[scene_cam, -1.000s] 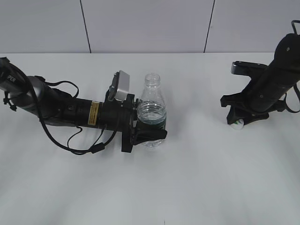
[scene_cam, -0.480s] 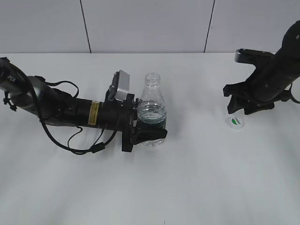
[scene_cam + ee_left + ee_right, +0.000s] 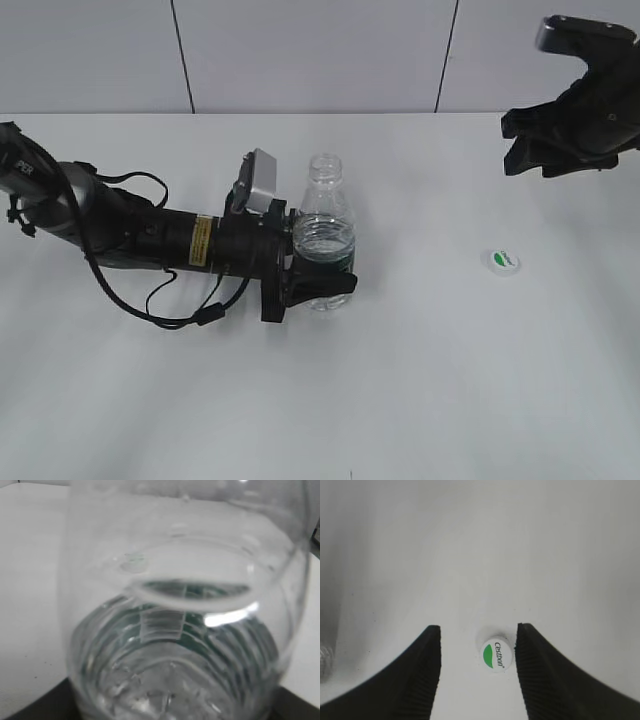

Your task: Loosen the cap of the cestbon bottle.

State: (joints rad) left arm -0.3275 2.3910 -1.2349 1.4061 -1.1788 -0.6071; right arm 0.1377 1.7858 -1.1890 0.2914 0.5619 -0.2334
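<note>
The cestbon bottle (image 3: 324, 240) stands upright mid-table, its neck open with no cap on it. My left gripper (image 3: 318, 287) is shut on its lower body, around the green label. In the left wrist view the clear bottle (image 3: 180, 630) fills the frame, part full of water. The cap (image 3: 501, 261), white with a green leaf mark, lies flat on the table to the right, apart from the bottle. My right gripper (image 3: 545, 160) is open and empty, raised above and behind the cap. In the right wrist view the cap (image 3: 496, 655) lies below, between my open fingers (image 3: 422, 675).
The white table (image 3: 400, 400) meets a grey panelled wall (image 3: 300, 50) at the back. The left arm and its cable (image 3: 150, 290) lie along the table on the left.
My right gripper let go of the cap on the table at the right, then rose up and back to the upper right. The left gripper and bottle have not moved.
</note>
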